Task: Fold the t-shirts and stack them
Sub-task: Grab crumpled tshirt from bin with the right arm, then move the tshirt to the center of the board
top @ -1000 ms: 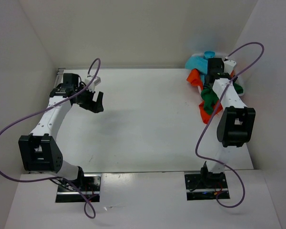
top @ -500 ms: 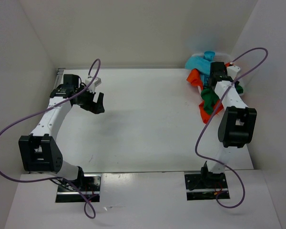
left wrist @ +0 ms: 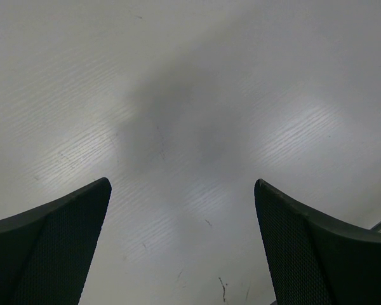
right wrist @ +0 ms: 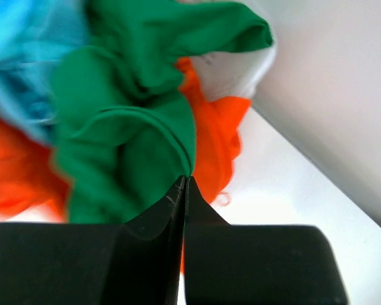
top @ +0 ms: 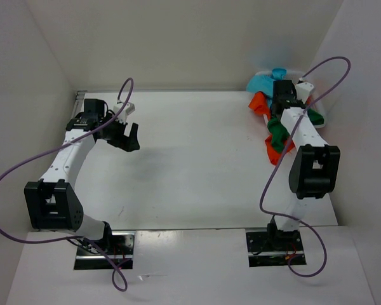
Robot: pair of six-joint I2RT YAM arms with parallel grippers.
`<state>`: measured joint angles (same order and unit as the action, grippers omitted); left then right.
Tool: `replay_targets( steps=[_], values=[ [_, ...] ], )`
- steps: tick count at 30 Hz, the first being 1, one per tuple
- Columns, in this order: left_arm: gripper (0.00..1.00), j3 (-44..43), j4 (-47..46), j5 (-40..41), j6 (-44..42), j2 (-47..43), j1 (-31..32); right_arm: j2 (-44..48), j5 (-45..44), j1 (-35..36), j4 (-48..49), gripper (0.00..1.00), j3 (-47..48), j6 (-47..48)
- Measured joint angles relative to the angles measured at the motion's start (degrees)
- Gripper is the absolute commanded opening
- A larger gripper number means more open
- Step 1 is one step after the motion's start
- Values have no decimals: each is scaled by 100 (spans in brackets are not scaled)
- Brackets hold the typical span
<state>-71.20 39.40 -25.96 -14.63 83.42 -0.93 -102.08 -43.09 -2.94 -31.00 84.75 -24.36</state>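
Right hand: fingers pressed flat together, with a hemmed fold of the dark green t-shirt running straight into their tips, so the hand pinches that cloth. The rest of the green shirt lies bunched just ahead of the fingertips. The orange-red t-shirt spreads beneath it, showing on both sides of the hand; the turquoise-blue t-shirt lies further ahead and to the left, touching the green one. Left hand: fingers spread wide, holding nothing, hanging above bare worktop; all three shirts lie well apart from it, heaped at the right hand
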Motion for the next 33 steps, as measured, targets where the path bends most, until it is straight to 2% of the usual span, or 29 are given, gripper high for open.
replay_targets(
  steps=[10, 15, 20, 23, 26, 31, 33],
  values=[
    [100, 9, 2, -85, 4, -98, 0, 1209, -570, 1080, 354, 0, 48, 321],
    [100, 9, -2, -111, 7, -131, 0, 1687, -1309, 1770, 925, 0, 780, 861],
    [100, 7, -15, -120, 7, -199, 0, 1954, -1604, 1891, 1523, 0, 1362, 1469],
    [100, 4, -44, -118, 7, -280, -11, 2057, -1593, 1934, 1919, 0, 1871, 1928],
    [100, -79, -52, -120, 11, -319, -72, 2033, -1432, 2304, 2201, 0, 2612, 2557],
    [100, -367, -109, -146, 151, -350, -280, 1412, -643, 3681, 2470, 0, 4911, 3528],
    [100, -503, -144, -186, 247, -378, -433, 1235, -402, 4214, 2568, 0, 5466, 3770]
  ],
)
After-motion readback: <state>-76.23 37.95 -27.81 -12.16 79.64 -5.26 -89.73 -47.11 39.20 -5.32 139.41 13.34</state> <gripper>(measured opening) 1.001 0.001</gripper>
